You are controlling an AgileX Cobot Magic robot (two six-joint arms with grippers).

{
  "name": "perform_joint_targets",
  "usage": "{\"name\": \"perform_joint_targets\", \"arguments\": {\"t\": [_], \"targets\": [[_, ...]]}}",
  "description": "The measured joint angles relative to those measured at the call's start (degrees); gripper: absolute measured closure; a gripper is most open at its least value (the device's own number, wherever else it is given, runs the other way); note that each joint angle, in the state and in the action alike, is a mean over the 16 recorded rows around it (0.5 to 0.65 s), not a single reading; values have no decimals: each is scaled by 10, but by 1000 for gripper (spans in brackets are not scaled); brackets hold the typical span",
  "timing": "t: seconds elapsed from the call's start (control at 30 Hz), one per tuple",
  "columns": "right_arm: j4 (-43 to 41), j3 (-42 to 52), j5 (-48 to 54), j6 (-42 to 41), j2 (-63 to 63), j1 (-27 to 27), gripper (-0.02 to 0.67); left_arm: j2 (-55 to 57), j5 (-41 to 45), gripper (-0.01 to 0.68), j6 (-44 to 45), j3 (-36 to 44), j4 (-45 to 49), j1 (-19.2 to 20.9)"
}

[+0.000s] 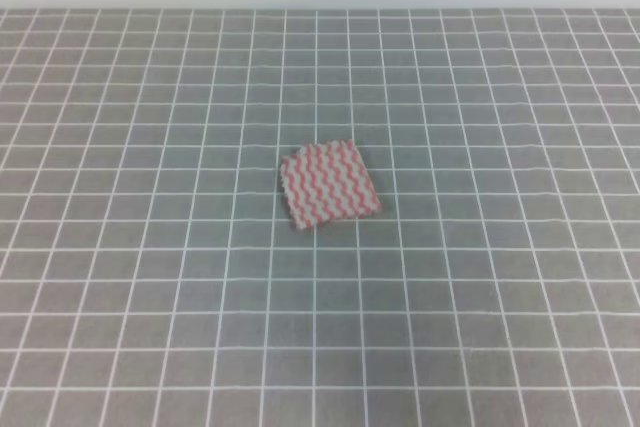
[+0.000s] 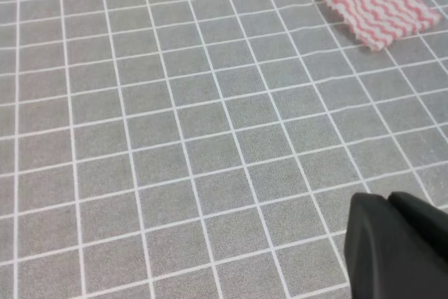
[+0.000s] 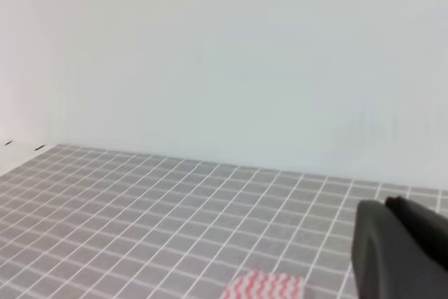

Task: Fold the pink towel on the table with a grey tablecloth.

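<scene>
Where the grey tablecloth covers the tabletop [image 1: 150, 277], one pink towel [image 1: 330, 185] lies flat near the middle of the surface, well apart from every edge. It is a single small cloth with pink-and-white wavy stripes, turned slightly askew to the white grid lines. In the exterior high view it spans roughly two to three grid squares each way. Its near-left edge looks slightly thickened, though whether it is doubled over cannot be told.

Two claws are present, one per wrist view. Neither appears in the exterior high view. The left claw [image 2: 399, 250] shows only as a dark body at the lower right of its view, above bare grid, well apart from the towel [image 2: 376, 6]. The right claw [image 3: 402, 250] shows likewise as a dark body, with the towel [image 3: 266, 286] lower in its view. How far either claw is parted cannot be told; neither touches the towel.

A plain pale wall [image 3: 231, 54] stands beyond the far edge of the tabletop.
</scene>
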Motion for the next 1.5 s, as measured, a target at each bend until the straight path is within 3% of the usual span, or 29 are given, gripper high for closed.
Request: {"name": "perform_joint_targets", "arguments": {"t": [0.43,0.73,1.2,1.3,1.5], "targets": [[-38,10,81,2,4,0,665,-1,3,673,0,0,1,0],[-126,74,-35,3,-24,-16,665,-3,3,673,2,0,0,0],[-160,253,-128,11,-188,-125,665,-1,2,672,3,0,1,0],[-196,275,-124,59,-208,-137,665,1,2,672,4,0,2,0],[-352,305,-87,245,-232,-147,665,3,0,672,5,0,2,0]]}}
